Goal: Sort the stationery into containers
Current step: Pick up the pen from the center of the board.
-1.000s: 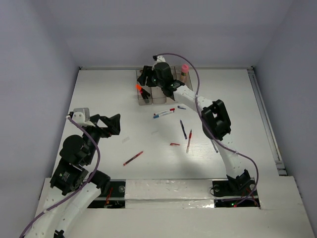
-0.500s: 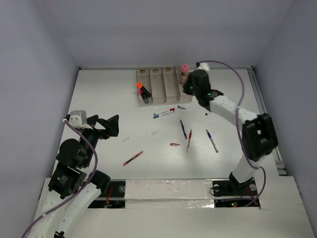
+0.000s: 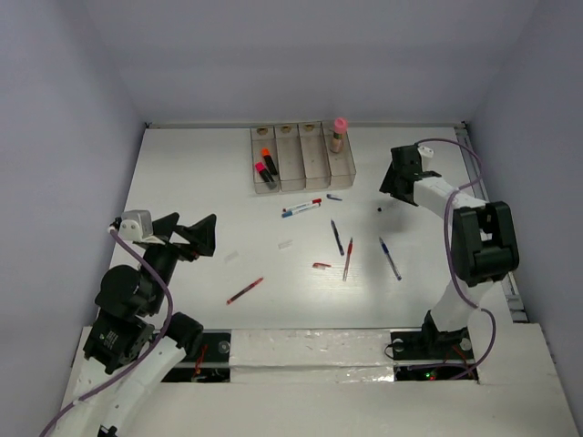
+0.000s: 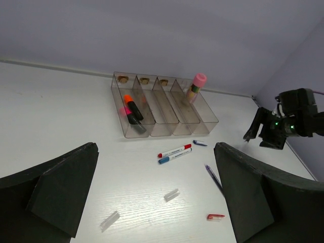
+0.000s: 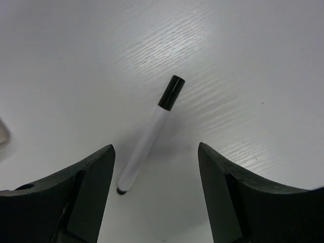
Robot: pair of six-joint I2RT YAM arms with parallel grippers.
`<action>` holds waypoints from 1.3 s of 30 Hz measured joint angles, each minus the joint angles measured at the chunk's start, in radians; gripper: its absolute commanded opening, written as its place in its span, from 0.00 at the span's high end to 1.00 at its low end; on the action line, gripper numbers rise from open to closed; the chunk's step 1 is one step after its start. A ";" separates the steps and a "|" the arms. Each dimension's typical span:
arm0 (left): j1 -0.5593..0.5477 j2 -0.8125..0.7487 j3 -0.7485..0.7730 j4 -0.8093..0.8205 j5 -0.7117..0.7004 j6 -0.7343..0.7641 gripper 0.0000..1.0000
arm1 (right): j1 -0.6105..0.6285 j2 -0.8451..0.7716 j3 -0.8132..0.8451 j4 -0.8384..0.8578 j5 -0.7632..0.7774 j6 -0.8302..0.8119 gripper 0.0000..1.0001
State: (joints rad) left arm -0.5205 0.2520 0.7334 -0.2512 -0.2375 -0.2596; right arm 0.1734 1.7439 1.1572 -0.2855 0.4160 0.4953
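Note:
The four joined clear bins [image 3: 305, 166] stand at the back, also in the left wrist view [image 4: 164, 107]. An orange-capped highlighter [image 3: 267, 157] and a pink-capped highlighter [image 3: 261, 172] lie in the leftmost bin. The pink-capped glue stick [image 3: 339, 134] stands in the rightmost bin. My right gripper [image 3: 390, 187] is open and empty, low over a white marker [image 5: 150, 134] with a black cap, which lies between its fingers. My left gripper [image 3: 187, 235] is open and empty above the near left table.
Loose on the table: a red-capped and a blue-capped marker [image 3: 301, 208], a blue pen [image 3: 337, 237], a red pen [image 3: 348, 258], another blue pen [image 3: 389, 258], a red pen [image 3: 244, 290], a red cap [image 3: 321, 265], a blue cap [image 3: 334, 197], two clear caps [image 4: 171, 195].
My right gripper has swung from the leftmost bin to the right side of the table, over the white marker. The orange highlighter now lies in that bin. The left arm shifted slightly.

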 measured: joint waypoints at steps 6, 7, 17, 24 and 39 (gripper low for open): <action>-0.003 -0.002 0.000 0.000 0.000 0.000 0.01 | -0.037 0.167 0.096 -0.066 -0.013 -0.002 0.41; -0.004 -0.002 0.000 0.000 0.000 0.000 0.01 | -0.042 0.188 0.115 -0.077 -0.017 -0.002 0.43; -0.004 -0.002 0.000 0.000 -0.003 0.000 0.01 | -0.057 0.266 0.237 -0.141 -0.093 -0.018 0.79; -0.004 -0.002 0.000 0.000 -0.005 0.000 0.01 | -0.076 0.266 0.238 -0.143 -0.136 -0.027 1.00; -0.004 0.017 0.000 0.000 -0.009 0.000 0.01 | -0.039 0.011 0.167 -0.035 -0.248 -0.125 1.00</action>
State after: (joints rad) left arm -0.5243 0.2691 0.7334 -0.2516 -0.2466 -0.2596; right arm 0.1341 1.7554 1.3239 -0.3202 0.1684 0.3702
